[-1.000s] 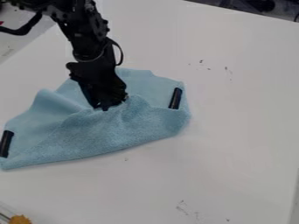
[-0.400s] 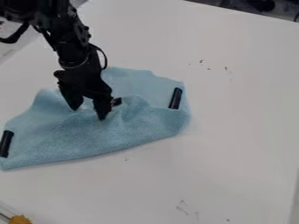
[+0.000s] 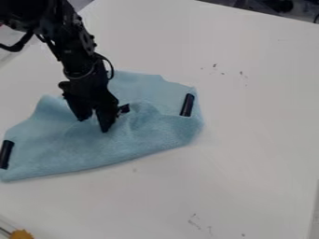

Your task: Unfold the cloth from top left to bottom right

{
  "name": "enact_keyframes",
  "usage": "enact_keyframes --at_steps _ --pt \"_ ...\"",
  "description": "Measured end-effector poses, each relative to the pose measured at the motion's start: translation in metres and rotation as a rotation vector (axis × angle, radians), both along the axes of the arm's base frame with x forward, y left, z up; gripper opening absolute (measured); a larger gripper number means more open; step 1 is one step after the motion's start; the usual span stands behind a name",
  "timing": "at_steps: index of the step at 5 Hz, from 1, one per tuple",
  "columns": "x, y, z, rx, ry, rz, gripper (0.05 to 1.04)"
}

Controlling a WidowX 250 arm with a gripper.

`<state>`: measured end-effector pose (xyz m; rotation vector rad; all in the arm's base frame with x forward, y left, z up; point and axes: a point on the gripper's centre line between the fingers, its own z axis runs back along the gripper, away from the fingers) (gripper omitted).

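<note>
Light blue cloth (image 3: pixel 68 149), rumpled, partly folded over, black strips (image 3: pixel 187 105) near both ends, fingers (image 3: pixel 105 122) apart over it

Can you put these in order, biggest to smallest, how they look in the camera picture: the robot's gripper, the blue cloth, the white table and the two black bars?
1. White table
2. Blue cloth
3. Gripper
4. Left black bar and right black bar: they look too alike to rank.
</note>
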<state>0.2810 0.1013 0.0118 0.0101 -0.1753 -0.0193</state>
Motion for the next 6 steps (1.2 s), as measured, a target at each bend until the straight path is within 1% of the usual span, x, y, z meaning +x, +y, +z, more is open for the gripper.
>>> enact_keyframes --at_steps 1,2,3,4,5,6 --pt "-0.001 0.001 0.000 -0.001 0.007 0.009 0.350" --pt "-0.001 0.000 0.005 0.026 0.007 0.004 0.144" --pt "-0.001 -0.006 0.020 0.057 -0.015 0.003 0.059" --pt "-0.008 -0.013 0.035 0.090 -0.039 0.009 0.053" --pt "-0.025 -0.022 0.044 0.087 -0.047 0.022 0.053" --pt "-0.045 -0.033 0.047 0.046 -0.030 0.050 0.053"
